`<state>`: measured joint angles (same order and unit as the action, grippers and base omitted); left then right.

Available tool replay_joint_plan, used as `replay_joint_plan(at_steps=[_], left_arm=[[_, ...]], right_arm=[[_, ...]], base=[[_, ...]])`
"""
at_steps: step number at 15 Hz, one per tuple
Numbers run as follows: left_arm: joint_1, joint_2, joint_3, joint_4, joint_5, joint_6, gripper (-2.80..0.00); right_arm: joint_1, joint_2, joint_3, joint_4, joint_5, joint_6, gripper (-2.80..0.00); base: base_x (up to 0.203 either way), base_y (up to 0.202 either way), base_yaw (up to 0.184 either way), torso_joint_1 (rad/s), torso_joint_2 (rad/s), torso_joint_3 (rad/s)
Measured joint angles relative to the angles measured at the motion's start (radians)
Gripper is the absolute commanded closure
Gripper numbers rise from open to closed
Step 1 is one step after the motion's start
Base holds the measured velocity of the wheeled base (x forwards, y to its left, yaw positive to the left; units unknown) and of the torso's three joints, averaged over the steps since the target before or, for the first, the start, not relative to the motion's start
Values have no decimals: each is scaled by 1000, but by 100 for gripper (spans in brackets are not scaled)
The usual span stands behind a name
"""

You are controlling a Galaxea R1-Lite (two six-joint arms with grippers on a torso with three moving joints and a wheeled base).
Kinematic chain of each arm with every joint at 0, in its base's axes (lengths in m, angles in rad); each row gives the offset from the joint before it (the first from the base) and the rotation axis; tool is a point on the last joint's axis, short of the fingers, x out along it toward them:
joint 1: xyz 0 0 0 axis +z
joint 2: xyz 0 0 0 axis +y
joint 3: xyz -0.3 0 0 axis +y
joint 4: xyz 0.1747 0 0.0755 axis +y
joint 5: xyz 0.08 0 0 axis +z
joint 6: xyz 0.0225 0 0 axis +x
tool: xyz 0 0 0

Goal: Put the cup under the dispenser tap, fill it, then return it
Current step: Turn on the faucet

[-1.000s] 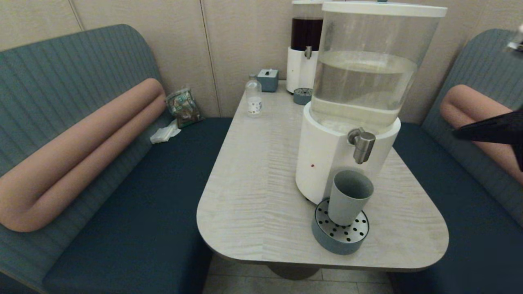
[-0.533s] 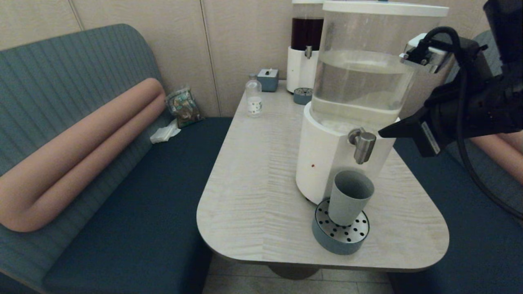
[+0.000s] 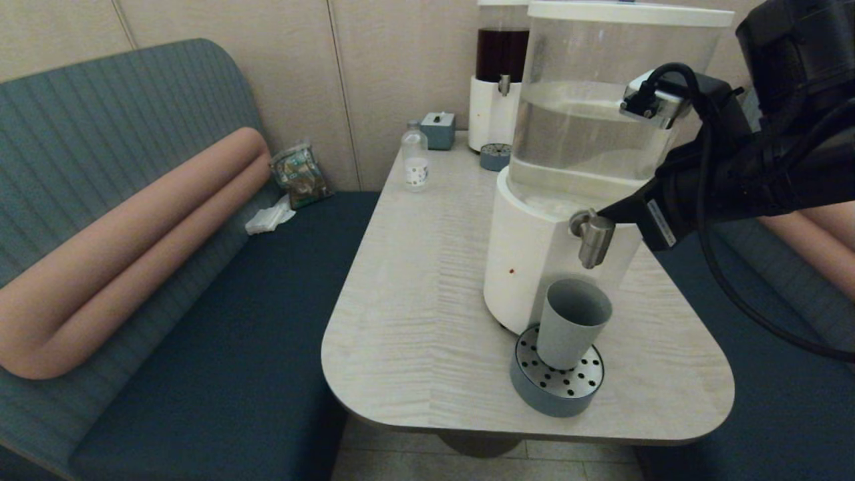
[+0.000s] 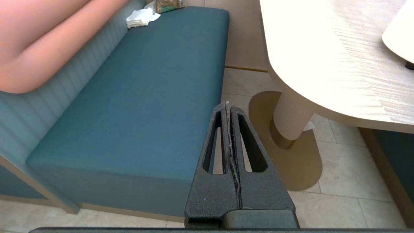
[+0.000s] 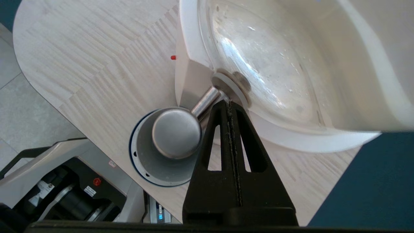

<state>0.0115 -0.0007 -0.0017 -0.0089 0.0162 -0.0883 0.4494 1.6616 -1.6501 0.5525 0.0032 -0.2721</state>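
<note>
The grey-blue cup point(image 3: 572, 332) stands upright on the round perforated drip tray point(image 3: 558, 391), directly below the brushed-steel dispenser tap point(image 3: 593, 238) of the large white-based dispenser point(image 3: 528, 260). My right gripper point(image 3: 604, 215) is shut, and its tip sits at the tap's stem on the right side, close against the white base. In the right wrist view the shut right gripper point(image 5: 229, 103) points at the stem beside the tap's round cap point(image 5: 177, 133), with the cup point(image 5: 161, 168) underneath. My left gripper point(image 4: 227, 105) is shut and empty, in front of the bench and table, above table height.
The pale wooden table point(image 3: 414, 300) also carries a dark-liquid dispenser point(image 3: 497, 80), a small clear bottle point(image 3: 415, 157), a grey-blue box point(image 3: 438, 129) and a second small tray point(image 3: 495, 157) at the back. Blue benches point(image 3: 234, 334) flank the table.
My right arm has swung in from the right edge of view toward the tap, its tip now at the tap's stem. The cup has stayed on the tray.
</note>
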Motion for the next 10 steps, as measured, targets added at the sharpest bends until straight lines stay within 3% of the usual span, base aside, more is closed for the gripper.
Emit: replay_joint_plan(at_steps=[10], left_arm=[[0,1,0,0,1,0,0]], right_arm=[[38,33,-30,-50,18,5,0]], base=[[0,0,0,0,0,0]])
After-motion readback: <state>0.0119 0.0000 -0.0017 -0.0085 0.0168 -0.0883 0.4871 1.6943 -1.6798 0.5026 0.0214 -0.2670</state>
